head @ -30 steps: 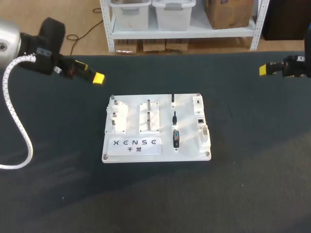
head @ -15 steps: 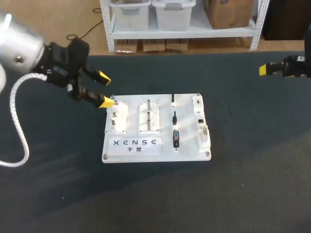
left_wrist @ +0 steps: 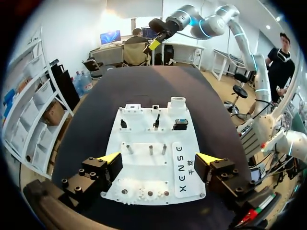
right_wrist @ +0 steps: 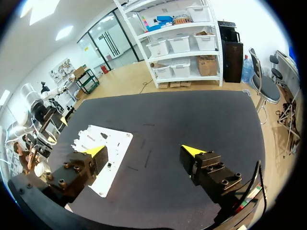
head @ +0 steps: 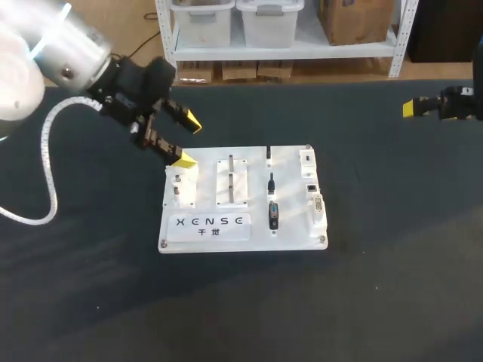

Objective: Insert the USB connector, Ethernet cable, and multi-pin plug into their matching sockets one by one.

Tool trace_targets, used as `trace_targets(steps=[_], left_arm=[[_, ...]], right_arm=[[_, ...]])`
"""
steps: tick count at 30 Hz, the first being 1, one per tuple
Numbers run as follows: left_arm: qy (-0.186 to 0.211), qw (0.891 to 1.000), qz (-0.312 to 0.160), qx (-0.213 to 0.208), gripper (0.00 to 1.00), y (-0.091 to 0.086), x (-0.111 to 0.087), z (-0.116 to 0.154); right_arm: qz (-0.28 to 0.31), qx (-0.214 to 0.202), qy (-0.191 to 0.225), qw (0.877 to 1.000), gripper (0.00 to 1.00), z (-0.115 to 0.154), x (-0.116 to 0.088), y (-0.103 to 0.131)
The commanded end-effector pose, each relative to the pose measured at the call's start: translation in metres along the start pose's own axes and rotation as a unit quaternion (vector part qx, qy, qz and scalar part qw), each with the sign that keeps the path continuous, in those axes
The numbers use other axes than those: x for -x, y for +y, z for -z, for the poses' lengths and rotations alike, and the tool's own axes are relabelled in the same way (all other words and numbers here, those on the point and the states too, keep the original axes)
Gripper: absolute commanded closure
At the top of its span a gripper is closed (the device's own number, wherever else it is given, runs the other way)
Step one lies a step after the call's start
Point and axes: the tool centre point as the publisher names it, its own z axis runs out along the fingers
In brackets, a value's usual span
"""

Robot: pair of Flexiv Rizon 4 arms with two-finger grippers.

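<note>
Your left arm (head: 113,75) hangs over the far-left corner of the white rectangular connector board (head: 290,230), which lies in the middle of the dark cloth worktop (head: 392,286). The left jaws are spread wide and hold nothing. One yellow fingertip (head: 183,158) is above the board's corner, and the other is out past its far edge.

The three plugs sit in a far-to-near row just right of the board's middle. Farthest is a slim black plug (head: 269,154), then a middle black plug (head: 270,182), and nearest is the broad black multi-pin plug (head: 273,215) with a blue face. Which of the first two is USB and which Ethernet is too small to tell. The white sockets (head: 311,186) line the board's right edge, just beside the plugs.

From the left jaws the plugs lie to the right and a little nearer, across most of the board's width. In the left wrist view they are straight ahead, beyond the metal pegs (left_wrist: 150,149). From above, each plug shows as a short bar running far to near, roughly the same line as the gap between your left fingertips. You would probably need to turn that wrist to pinch a plug across its narrow sides.

Your right arm (head: 456,104) sits at the far-right edge of the worktop, well apart from the board. The right jaws are wide and empty. Your left arm is the nearer one to the plugs.
</note>
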Motion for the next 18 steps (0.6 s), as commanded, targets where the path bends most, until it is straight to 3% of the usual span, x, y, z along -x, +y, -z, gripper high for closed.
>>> trace_targets(steps=[1, 18], left_arm=[[-0.002, 1.000, 0.015, -0.004, 0.00, 0.003, 0.001, -0.007], [-0.005, 1.000, 0.008, 0.000, 0.00, -0.013, 0.007, -0.019]], right_arm=[[0.000, -0.001, 0.000, 1.000, 0.00, 0.000, 0.000, 0.000], [0.000, -0.001, 0.000, 1.000, 0.00, 0.000, 0.000, 0.000]])
